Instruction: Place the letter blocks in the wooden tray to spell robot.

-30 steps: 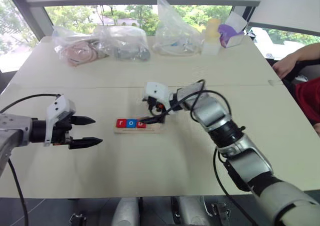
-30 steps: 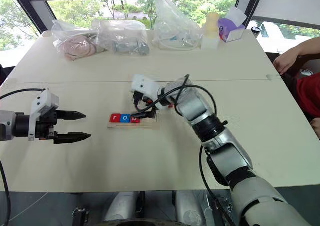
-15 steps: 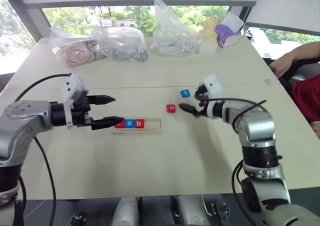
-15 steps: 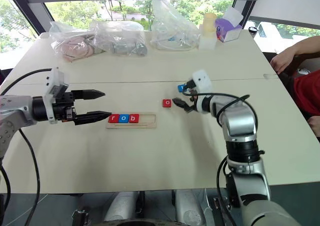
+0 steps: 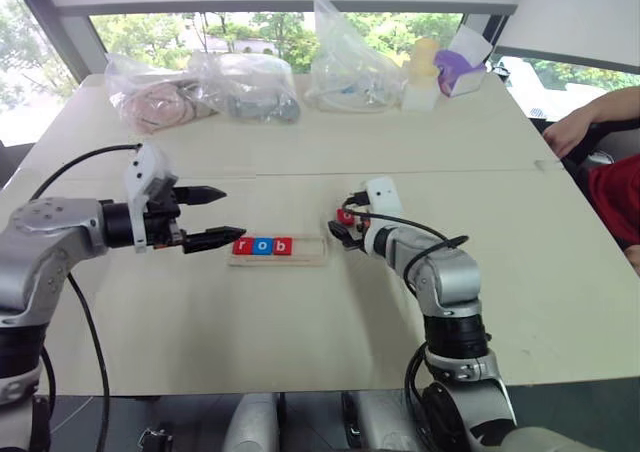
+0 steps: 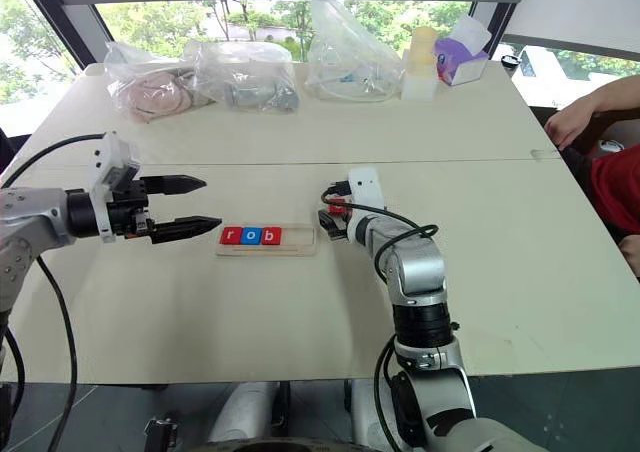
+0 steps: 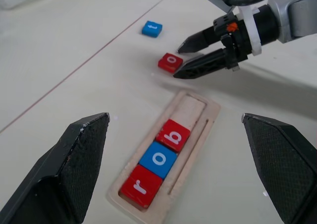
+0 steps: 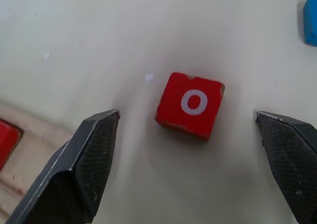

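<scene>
The wooden tray lies mid-table with red r, blue o and red b in its left part. A loose red o tile lies flat on the table just past the tray's right end. My right gripper is open low over the table, one finger on each side of that tile and clear of it. A blue t tile lies farther back. My left gripper hovers open and empty by the tray's r end.
Clear plastic bags and a purple-and-white box line the table's far edge. A person's arm rests at the far right edge.
My right gripper left the tray, swung out to the right, then came back low around the red o tile. The left gripper rose toward the tray's left end and stopped there.
</scene>
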